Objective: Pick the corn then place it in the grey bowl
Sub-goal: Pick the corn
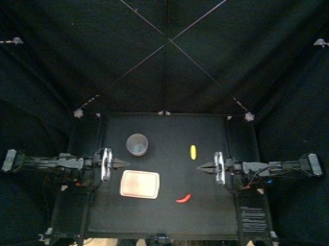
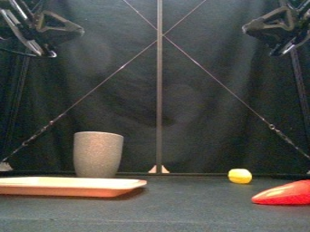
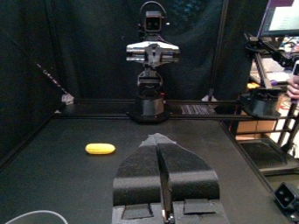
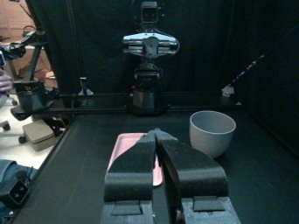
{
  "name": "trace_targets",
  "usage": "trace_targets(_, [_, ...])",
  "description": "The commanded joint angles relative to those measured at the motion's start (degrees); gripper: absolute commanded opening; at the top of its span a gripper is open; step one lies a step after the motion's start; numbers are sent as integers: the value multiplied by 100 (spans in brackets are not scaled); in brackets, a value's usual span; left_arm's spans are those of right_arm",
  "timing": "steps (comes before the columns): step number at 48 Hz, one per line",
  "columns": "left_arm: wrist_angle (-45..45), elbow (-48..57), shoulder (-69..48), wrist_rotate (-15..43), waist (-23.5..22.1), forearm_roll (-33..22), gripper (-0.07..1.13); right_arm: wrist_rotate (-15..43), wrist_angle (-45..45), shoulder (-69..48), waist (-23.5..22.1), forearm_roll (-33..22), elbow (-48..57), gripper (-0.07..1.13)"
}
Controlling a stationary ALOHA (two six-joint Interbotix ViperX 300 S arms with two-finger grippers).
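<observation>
While our left claw (image 3: 160,144) and right claw (image 4: 160,138) sit closed on nothing, we see the corn (image 1: 191,151), small, yellow, lying flat.

The scene is dim. Black curtains (image 1: 164,58) and a black table (image 1: 161,219) swallow most of the light, so the top view is almost wholly dark. Light falls from above. The pink tray (image 1: 139,184), just left of the table's middle, glares nearly white in the top view, its surface washed out. The corn (image 1: 193,152) and a red toy pepper (image 1: 183,199) show as small bright spots. In the front view the grey cup (image 2: 98,154) is softly and evenly lit. The wrist views show a faint sheen on the table. Shadows under the things are hard to make out against the black. The room past the table's front edge is brighter than the booth.
</observation>
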Motion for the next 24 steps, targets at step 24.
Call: trace_targets(24, [-35, 26, -158, 18, 211, 18, -3, 343, 1626, 281, -2698, 2074, 457, 23])
